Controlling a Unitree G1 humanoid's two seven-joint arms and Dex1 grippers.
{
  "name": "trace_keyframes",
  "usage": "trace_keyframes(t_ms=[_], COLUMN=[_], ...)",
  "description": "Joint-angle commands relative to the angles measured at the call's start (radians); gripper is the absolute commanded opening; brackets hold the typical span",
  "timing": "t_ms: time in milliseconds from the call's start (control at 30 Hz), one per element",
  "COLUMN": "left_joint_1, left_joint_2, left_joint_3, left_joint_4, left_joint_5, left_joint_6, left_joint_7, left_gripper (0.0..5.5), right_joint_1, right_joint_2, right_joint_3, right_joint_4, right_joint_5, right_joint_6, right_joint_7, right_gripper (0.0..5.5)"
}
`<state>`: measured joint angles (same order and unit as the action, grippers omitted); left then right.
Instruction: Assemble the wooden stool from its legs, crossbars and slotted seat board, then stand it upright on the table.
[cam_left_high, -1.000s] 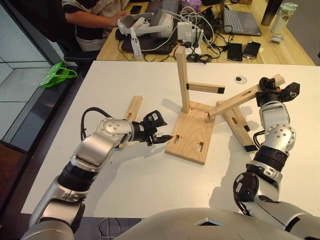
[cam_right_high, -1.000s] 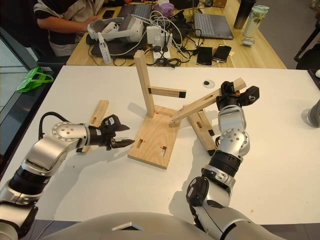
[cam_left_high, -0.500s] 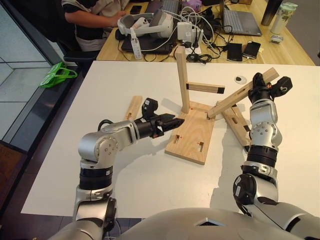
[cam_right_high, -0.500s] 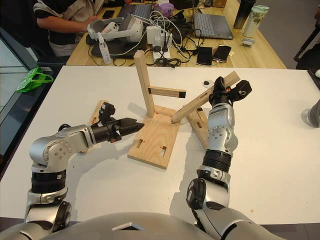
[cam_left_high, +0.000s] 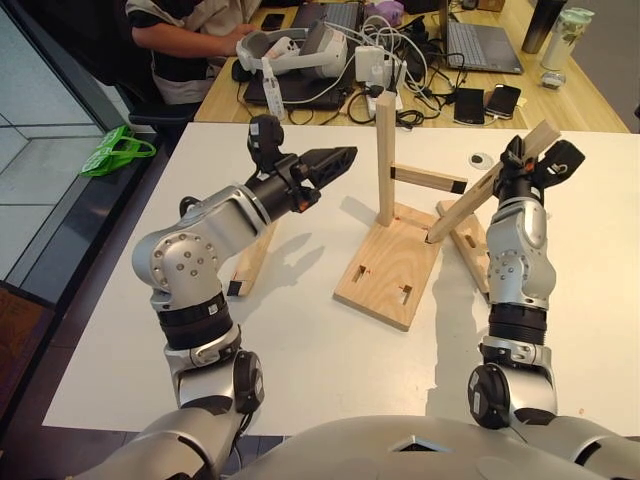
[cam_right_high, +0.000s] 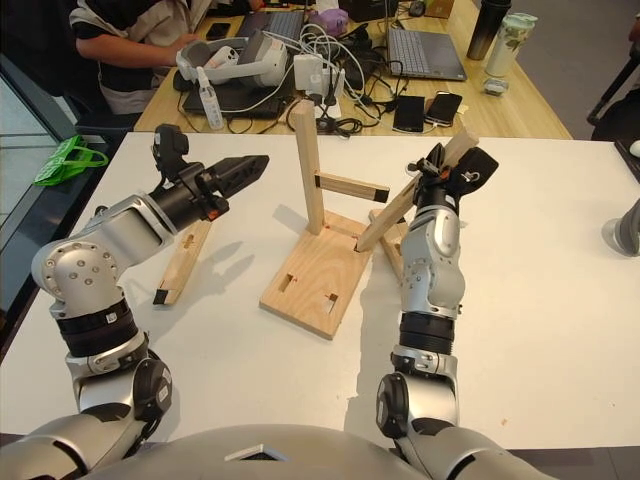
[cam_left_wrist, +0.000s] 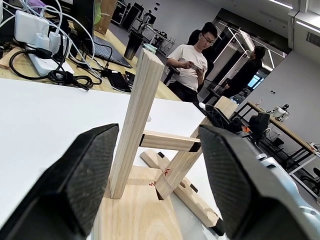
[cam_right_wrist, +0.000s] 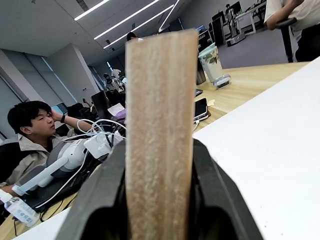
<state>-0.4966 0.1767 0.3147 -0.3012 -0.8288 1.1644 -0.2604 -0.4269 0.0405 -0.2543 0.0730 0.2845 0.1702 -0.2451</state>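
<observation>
The slotted seat board (cam_left_high: 385, 272) lies flat on the white table. One leg (cam_left_high: 385, 155) stands upright in it, carrying a crossbar (cam_left_high: 428, 178) that points right. My right gripper (cam_left_high: 522, 160) is shut on the top of a second leg (cam_left_high: 478, 197), which slants down to the board's right far corner; this leg (cam_right_wrist: 160, 135) sits between the fingers. My left gripper (cam_left_high: 330, 160) is open in the air left of the upright leg (cam_left_wrist: 134, 115), nothing between its fingers (cam_left_wrist: 75, 185). A loose leg (cam_left_high: 252, 262) lies on the table at left.
Another wooden piece (cam_left_high: 470, 250) lies on the table behind the slanted leg. A round grommet (cam_left_high: 481, 159) sits in the table near my right gripper. The desk (cam_left_high: 590, 100) beyond the far edge holds laptops, phones and cables.
My left arm rose from the table beside the board and now points at the upright leg. The right gripper tilted its leg steeper. The upright leg shifted slightly right.
</observation>
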Motion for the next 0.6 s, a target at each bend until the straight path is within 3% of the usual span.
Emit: trace_keyframes(t_ms=[33,167,400,600], left_joint_1=[-0.049,-0.072,-0.088,-0.099], left_joint_2=[0.001,0.008,0.035,0.057], left_joint_3=[0.019,0.031,0.041,0.028], left_joint_4=[0.001,-0.001,0.001,-0.006], left_joint_5=[-0.024,-0.044,-0.063,-0.059], left_joint_6=[-0.004,-0.011,-0.030,-0.053], left_joint_7=[0.045,0.069,0.092,0.099], left_gripper=[2.93,2.93,2.93,2.93], right_joint_1=[0.043,0.061,0.062,0.066], right_joint_2=[-0.013,0.009,0.077,0.066], right_joint_3=[0.071,0.105,0.048,0.041], right_joint_4=[-0.036,-0.078,-0.098,-0.091], right_joint_5=[-0.151,-0.197,-0.008,0.082], right_joint_6=[0.023,0.040,0.067,0.051], right_joint_7=[-0.070,-0.092,0.003,0.131], right_gripper=[1.00,1.00,1.00,1.00])
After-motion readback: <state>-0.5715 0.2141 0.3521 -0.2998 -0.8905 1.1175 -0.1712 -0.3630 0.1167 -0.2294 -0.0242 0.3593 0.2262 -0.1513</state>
